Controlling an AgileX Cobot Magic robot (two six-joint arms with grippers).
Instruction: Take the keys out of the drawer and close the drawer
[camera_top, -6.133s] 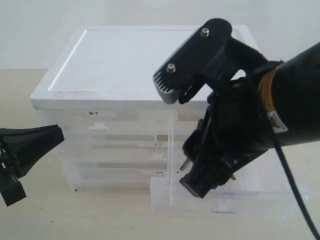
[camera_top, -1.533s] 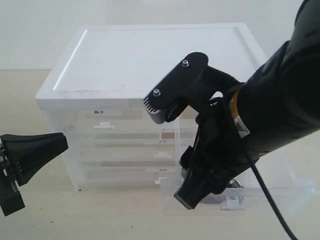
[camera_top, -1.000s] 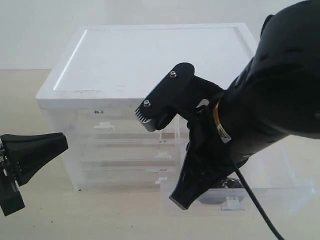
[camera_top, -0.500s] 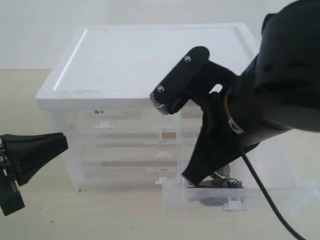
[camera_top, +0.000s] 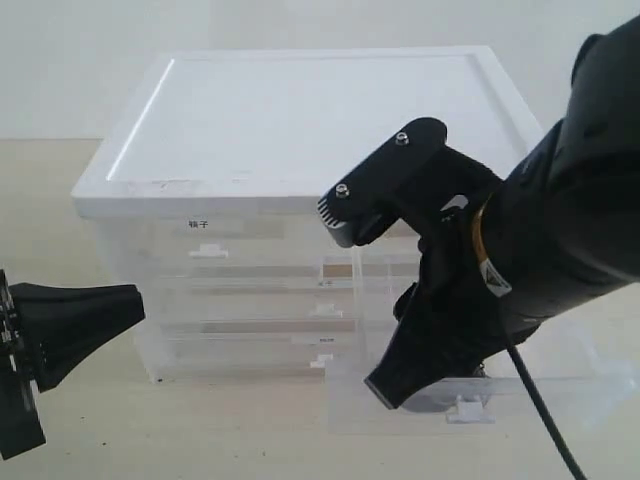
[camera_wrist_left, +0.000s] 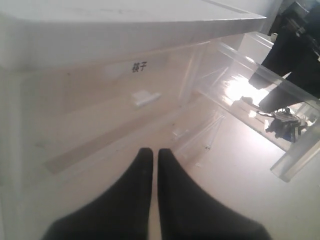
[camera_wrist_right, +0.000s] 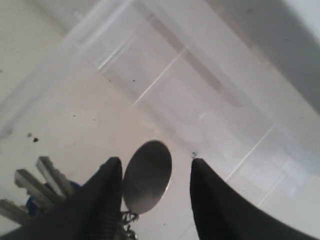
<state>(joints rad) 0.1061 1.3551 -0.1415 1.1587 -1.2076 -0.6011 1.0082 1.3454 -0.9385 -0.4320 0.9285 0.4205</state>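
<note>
The drawer (camera_top: 585, 385) stands pulled out at the cabinet's lower right, its white tab handle (camera_top: 467, 408) facing front. In the right wrist view the keys (camera_wrist_right: 42, 180) lie on the drawer floor (camera_wrist_right: 100, 110). Their round grey disc (camera_wrist_right: 147, 175) sits between the fingers of my open right gripper (camera_wrist_right: 156, 164), close to one finger. From the exterior view my right arm (camera_top: 510, 280) hides the keys. In the left wrist view the keys (camera_wrist_left: 283, 122) show through the drawer wall (camera_wrist_left: 240, 62). My left gripper (camera_wrist_left: 151, 152) is shut and empty, out in front of the cabinet (camera_top: 133, 305).
The white-topped plastic cabinet (camera_top: 300, 120) holds several translucent drawers. The upper left half-width drawer carries a label with dark characters (camera_top: 197, 226) (camera_wrist_left: 139, 66). Beige tabletop (camera_top: 200, 430) lies in front of the cabinet.
The drawer stayed pulled out over the last seconds. My right arm rose briefly, uncovering the keys, then dropped back over them. The left gripper has shifted slightly right and down.
</note>
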